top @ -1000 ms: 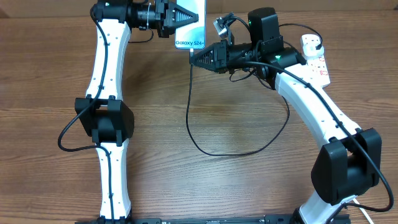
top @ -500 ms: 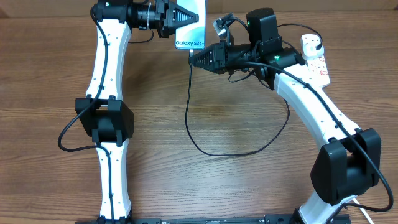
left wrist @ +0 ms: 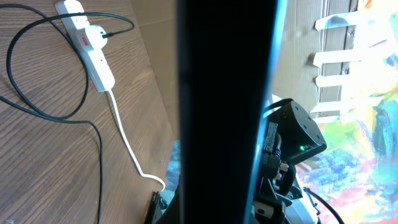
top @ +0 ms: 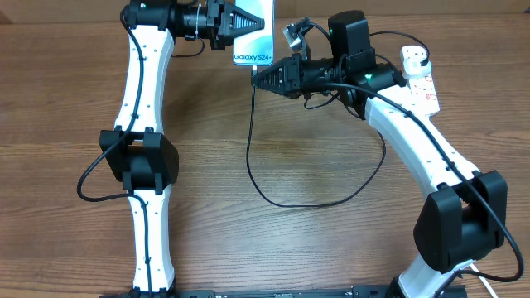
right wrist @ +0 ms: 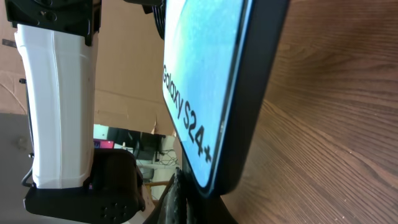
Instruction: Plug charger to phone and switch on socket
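Wooden surface (top: 66,99) shows nothing moved: left hand (top: 247,22) stays clamped on the raised phone (top: 258,43), right hand (top: 257,77) stays pinched on the charger (top: 250,141) tip at its lower edge; insertion seems stalled.

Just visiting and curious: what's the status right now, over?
Left gripper shut on phone. Right gripper shut on charger at phone's lower edge. Socket untouched. Nothing in the way.

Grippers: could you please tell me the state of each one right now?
Left gripper: closed, holding the phone.
Right gripper: closed on the charger near its tip, by the phone's lower end.
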`<state>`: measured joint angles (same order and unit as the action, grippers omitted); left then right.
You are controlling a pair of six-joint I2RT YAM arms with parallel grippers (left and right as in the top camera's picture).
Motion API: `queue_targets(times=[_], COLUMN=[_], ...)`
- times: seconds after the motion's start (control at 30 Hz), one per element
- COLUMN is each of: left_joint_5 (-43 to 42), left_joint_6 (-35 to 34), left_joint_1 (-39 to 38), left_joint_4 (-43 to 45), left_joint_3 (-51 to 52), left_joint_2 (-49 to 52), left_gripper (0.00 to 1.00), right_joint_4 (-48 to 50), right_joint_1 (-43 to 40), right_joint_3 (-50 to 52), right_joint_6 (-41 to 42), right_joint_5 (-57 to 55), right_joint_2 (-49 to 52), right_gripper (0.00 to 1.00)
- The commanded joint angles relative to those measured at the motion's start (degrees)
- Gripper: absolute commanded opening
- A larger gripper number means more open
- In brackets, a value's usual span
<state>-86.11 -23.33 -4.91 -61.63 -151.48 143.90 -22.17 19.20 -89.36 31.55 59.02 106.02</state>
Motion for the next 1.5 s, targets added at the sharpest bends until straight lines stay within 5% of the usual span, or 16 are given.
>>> queue_targets(times=[0.0,1.47], left_joint_5=[-2.0,-2.0], left_joint_6=[2.1,2.1], left_joint_1=[-0.4,-0.4], left_joint_4=[0.2,0.2], left_joint_3=[-0.9,-0.9], left_joint_2=[-0.9,-0.9], left_gripper=[0.04,0.04], right_joint_4=[0.7,1.3], right_joint_1=[0.1,0.4], right_joint_3=[-1.1,-1.1], right_joint_6=[0.2,1.5], right_joint_5=[-0.7,-1.1], right_joint_2=[-1.2,-1.2], right_gripper=[0.04,0.04])
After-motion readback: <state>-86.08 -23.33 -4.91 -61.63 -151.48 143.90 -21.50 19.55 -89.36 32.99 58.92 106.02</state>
